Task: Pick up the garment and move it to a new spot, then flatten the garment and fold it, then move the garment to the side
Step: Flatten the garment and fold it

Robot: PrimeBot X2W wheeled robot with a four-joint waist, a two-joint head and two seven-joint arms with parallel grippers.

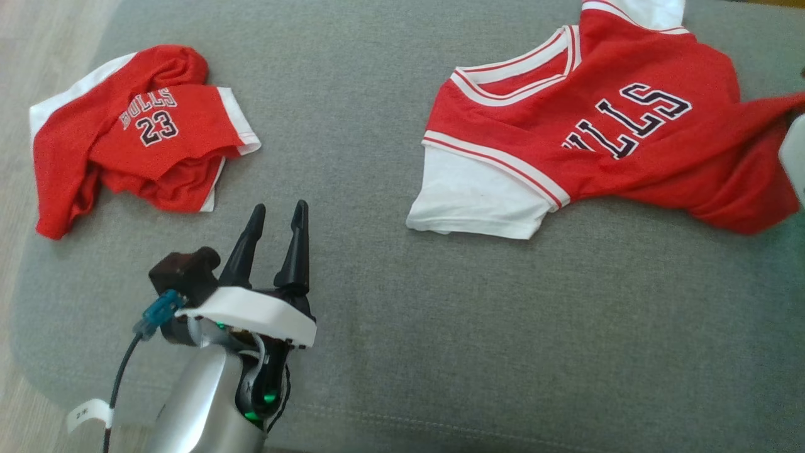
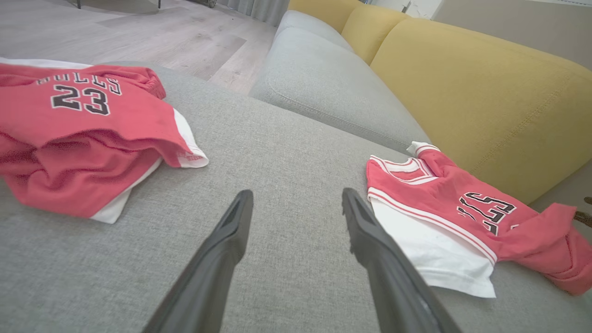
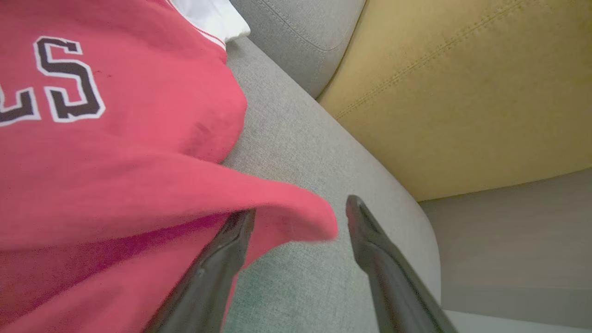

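A red garment (image 1: 629, 126) with white sleeves and dark "BULLS" lettering lies partly spread at the right of the grey cushion, and also shows in the left wrist view (image 2: 462, 203). My right gripper (image 3: 300, 206) stands open at its edge. A red fabric corner (image 3: 296, 217) droops between the fingers and over the left finger (image 3: 231, 245), and nothing is clamped. A second red garment (image 1: 138, 138), numbered 23, lies crumpled at the left (image 2: 83, 129). My left gripper (image 1: 280, 207) hovers open and empty over bare cushion between the two garments (image 2: 297, 194).
The grey sofa cushion (image 1: 377, 327) carries both garments. A yellow backrest (image 2: 462, 83) rises behind it (image 3: 462, 92). Wooden floor (image 1: 25, 63) lies past the cushion's left edge. A pale part of my right arm (image 1: 793, 151) shows at the right edge.
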